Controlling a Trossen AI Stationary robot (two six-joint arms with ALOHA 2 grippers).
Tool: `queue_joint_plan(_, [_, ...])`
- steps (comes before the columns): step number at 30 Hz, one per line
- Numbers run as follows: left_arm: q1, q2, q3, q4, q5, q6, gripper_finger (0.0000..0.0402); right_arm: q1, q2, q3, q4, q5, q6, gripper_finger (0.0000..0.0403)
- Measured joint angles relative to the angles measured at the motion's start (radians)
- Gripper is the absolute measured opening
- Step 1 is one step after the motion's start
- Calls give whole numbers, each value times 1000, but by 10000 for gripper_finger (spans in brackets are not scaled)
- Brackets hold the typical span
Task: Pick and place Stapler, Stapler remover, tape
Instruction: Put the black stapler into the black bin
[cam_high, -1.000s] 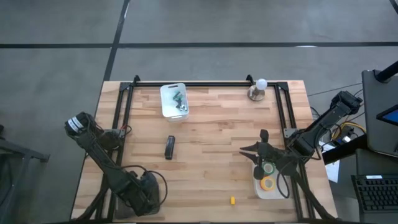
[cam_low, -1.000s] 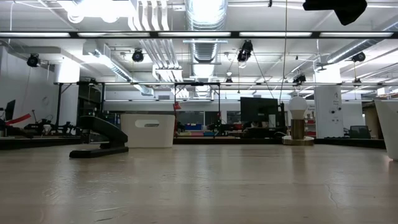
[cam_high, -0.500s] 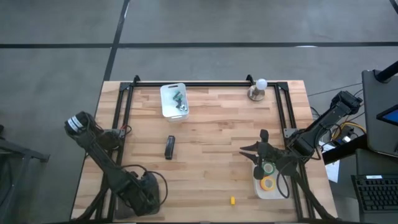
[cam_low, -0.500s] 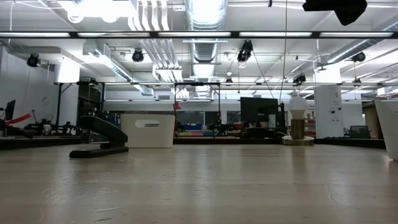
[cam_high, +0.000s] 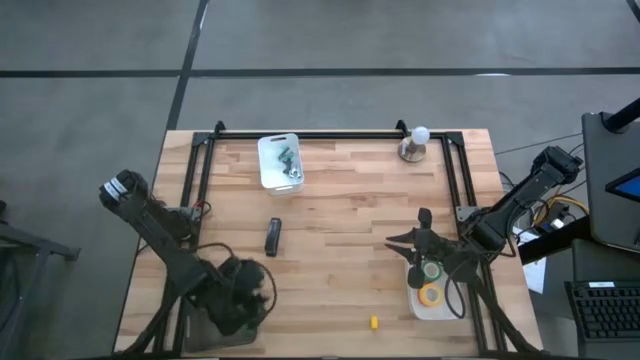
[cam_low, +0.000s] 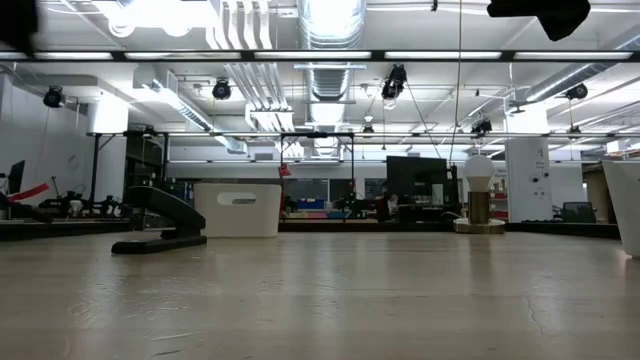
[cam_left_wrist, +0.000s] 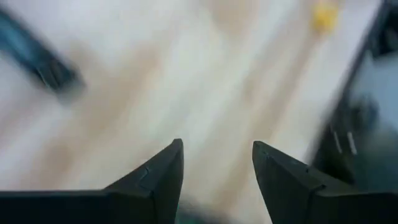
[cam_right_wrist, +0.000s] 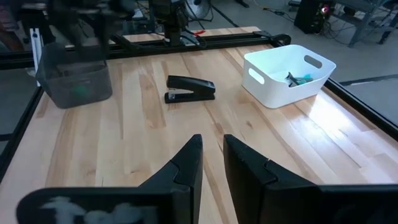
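Black stapler (cam_high: 273, 237) lies free mid-surface. Your left gripper (cam_left_wrist: 217, 163), jaws parted and empty, sits near the front-left; bring it squarely over the stapler's length before closing.

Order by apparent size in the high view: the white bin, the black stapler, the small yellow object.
1. White plastic bin, clearly the largest.
2. Slim black stapler.
3. Small yellow object, the smallest.

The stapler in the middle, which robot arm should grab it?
Probably the left. The stapler lies on the table's left half, close to the left gripper, whose fingers are open. The right gripper waits farther off, by the tray with the tape.
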Motion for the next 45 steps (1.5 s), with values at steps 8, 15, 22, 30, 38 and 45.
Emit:
queue_joint_plan(8, [153, 19, -6, -58, -254, 27, 193, 1, 0, 0, 0, 0, 0, 67])
queue_joint_plan(15, [351, 20, -28, -161, -198, 55, 193, 1, 0, -6, 0, -1, 6, 75])
queue_joint_plan(22, [477, 20, -129, -101, -106, 10, 193, 1, 0, -9, 0, -3, 7, 70])
queue_joint_plan(30, [502, 21, -233, 105, -54, 31, 193, 1, 0, -16, 0, -3, 7, 59])
queue_joint_plan(38, [502, 20, -304, 154, -70, -10, 193, 1, 0, -17, 27, -3, 6, 66])
queue_joint_plan(45, [503, 20, -332, 231, -62, 40, 193, 1, 0, -17, 28, -3, 6, 71])
